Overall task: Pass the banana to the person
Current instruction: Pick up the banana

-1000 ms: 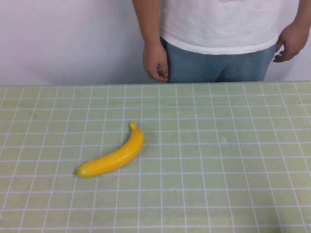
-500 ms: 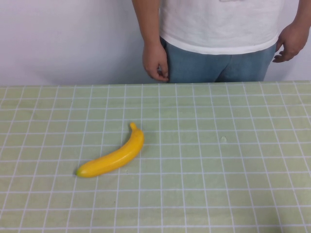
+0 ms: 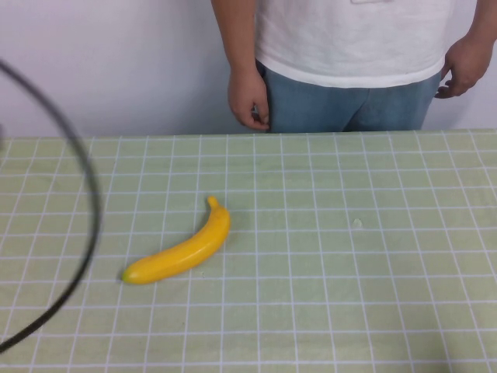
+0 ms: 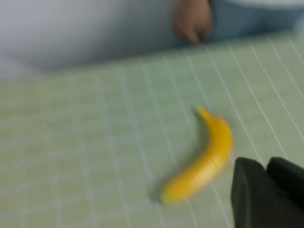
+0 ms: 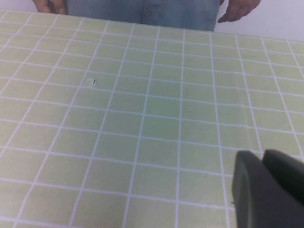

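We judge the banana (image 3: pixel 182 250) light, glossy, slippery; grip mid-body. Left gripper (image 4: pixel 268 194) near it, right gripper (image 5: pixel 268 187) well apart; left jaws barely open, right shut. Person (image 3: pixel 349 58) beyond banana.

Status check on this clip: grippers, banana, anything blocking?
Left gripper above the table near the banana, right gripper over bare cloth. Banana flat on table, ungripped. Person waiting at far edge. Path clear.

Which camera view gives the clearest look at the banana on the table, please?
The high view: the banana lies whole and sharp on the checked tablecloth. The left wrist view shows it blurred beside the left end effector. The right wrist view shows only tablecloth, the right end effector and part of the person.
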